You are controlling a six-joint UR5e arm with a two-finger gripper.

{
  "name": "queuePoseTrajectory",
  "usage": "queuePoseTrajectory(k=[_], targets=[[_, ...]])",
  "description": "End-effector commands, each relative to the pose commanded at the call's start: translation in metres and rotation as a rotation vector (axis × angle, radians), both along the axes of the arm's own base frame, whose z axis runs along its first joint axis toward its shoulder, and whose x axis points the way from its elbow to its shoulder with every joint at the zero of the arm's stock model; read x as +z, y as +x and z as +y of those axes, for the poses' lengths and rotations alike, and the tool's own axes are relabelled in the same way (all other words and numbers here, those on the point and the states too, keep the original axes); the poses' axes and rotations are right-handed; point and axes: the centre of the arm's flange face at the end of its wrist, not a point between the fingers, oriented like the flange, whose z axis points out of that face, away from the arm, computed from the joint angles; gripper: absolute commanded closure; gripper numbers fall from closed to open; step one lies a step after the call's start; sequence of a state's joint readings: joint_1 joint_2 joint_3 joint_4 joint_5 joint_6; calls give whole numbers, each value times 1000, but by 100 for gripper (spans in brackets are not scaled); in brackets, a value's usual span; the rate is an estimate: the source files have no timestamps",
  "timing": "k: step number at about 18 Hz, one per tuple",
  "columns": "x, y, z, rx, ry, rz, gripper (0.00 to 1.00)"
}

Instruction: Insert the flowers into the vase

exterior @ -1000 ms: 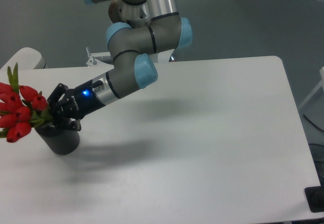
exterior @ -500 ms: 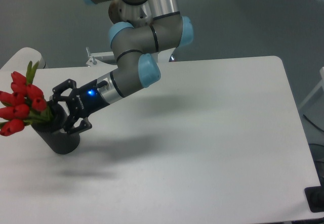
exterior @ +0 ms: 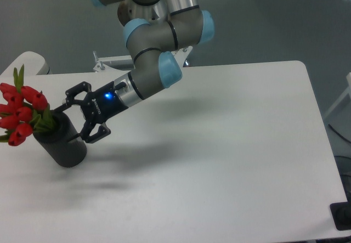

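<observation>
The fixed camera looks down on a white table (exterior: 230, 144) with 1 arm (exterior: 159, 40) reaching from the back edge toward the left side.

The vase (exterior: 64, 144), a matte black cylinder, stands near the table's left edge, upright, though in this view its mouth seems to point up and to the left. The flowers (exterior: 19, 114) sit in that mouth: red buds spread out to the upper left beyond the rim, with a green leaf poking up above them and green stems running down into the opening.

The gripper (exterior: 78, 113) hangs just to the right of the vase, pointing down and left at it. Its 2 black fingers are spread wide, with nothing between them. The upper finger (exterior: 77, 89) reaches above the vase's rim, close to the stems but apart from the buds. The lower finger (exterior: 94, 135) lies beside the vase's upper right wall; whether it touches the wall cannot be told from this angle. A blue light glows on the gripper's body behind the fingers.

The arm's shadow falls on the table to the right of the vase.
</observation>
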State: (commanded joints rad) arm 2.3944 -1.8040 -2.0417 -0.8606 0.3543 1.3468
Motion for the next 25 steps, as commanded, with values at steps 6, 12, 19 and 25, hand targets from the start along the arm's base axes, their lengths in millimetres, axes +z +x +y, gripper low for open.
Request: queuePoseTrajectory(k=[6, 12, 19, 25], targets=[[1, -28, -15, 59, 3, 1, 0], [-11, -102, -27, 166, -8, -5, 0], [-4, -176, -24, 225, -228, 270, 0], [1, -226, -8, 245, -441, 530, 0]])
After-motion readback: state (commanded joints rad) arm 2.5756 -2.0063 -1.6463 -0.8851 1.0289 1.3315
